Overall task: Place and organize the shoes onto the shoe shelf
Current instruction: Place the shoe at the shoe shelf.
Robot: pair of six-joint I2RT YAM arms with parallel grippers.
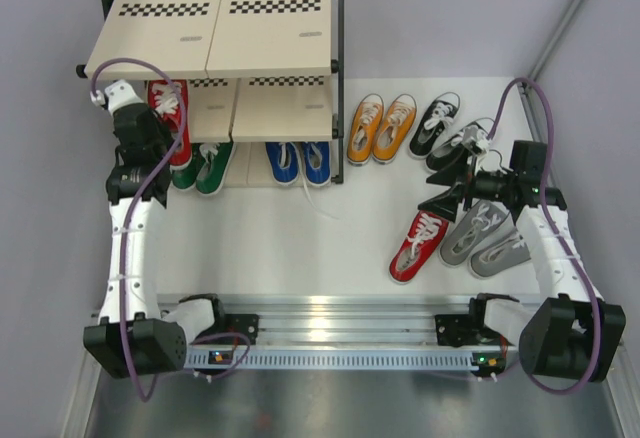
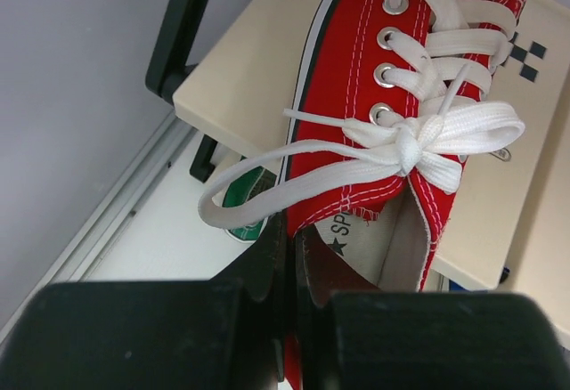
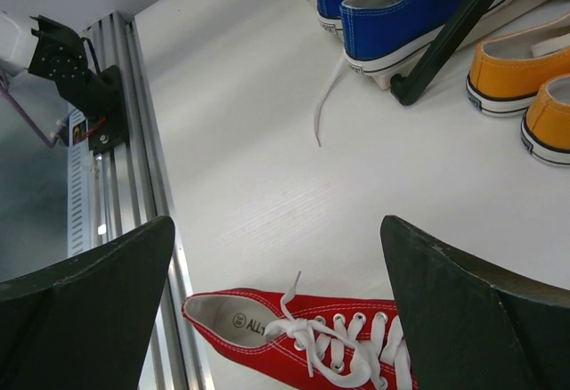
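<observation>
Red sneaker (image 2: 346, 87), heel hidden by the pinching left tool (image 2: 290, 261).

White-and-black arms (image 1: 128, 250), purple cables (image 1: 548, 118)

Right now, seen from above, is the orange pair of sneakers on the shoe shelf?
No, the orange sneakers lie on the white table, to the right of the shoe shelf.

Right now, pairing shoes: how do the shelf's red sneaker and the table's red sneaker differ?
The shelf's red sneaker is pinched at its heel by the shut left tool; the table's red sneaker lies free below the open right tool. The shelf one's toe points toward the back, and so does the table one's. Both have white laces.
</observation>
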